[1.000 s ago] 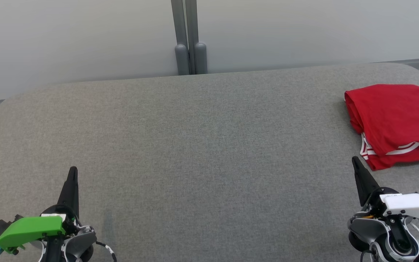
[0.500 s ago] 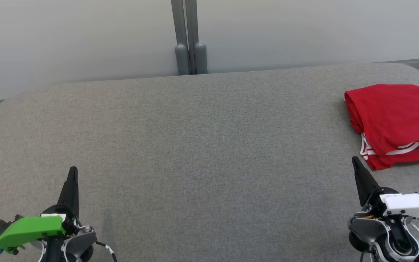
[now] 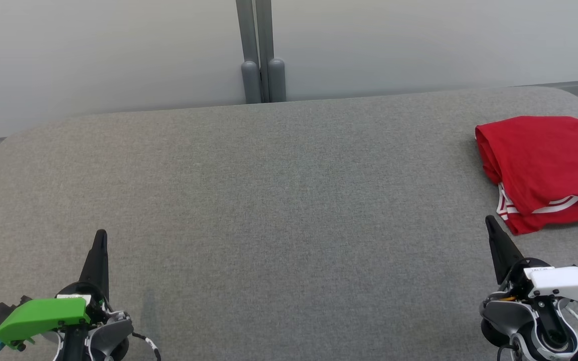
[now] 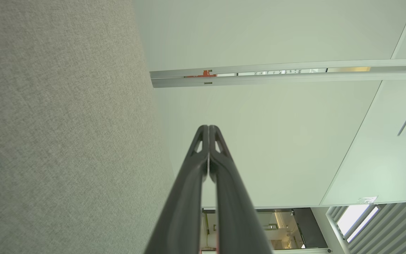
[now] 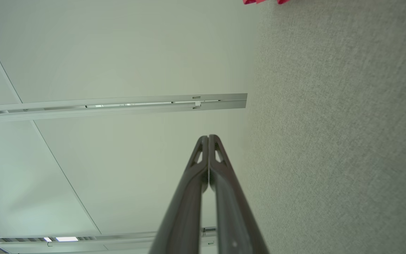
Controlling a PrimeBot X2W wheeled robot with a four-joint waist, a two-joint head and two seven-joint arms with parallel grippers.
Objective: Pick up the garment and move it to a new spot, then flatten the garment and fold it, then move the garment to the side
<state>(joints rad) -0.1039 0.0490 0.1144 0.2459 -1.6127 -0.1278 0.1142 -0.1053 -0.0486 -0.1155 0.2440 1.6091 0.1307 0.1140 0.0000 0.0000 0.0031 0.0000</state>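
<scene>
padded table point(image 3: 289, 200): spans the head view from left to right.
garment point(image 3: 545, 165): lies folded on the table at its far right end and runs past the view's right edge.
left gripper point(image 3: 100, 234): over the table's near left part, fingers pointing toward the far edge, well apart from the garment.
right gripper point(image 3: 489, 219): over the near right part, tip just beside the garment's near left corner, not touching it.
wall panels point(image 3: 118, 50): behind the table's far edge.
post point(image 3: 261, 50): upright between the panels, behind the middle of that edge.
</scene>
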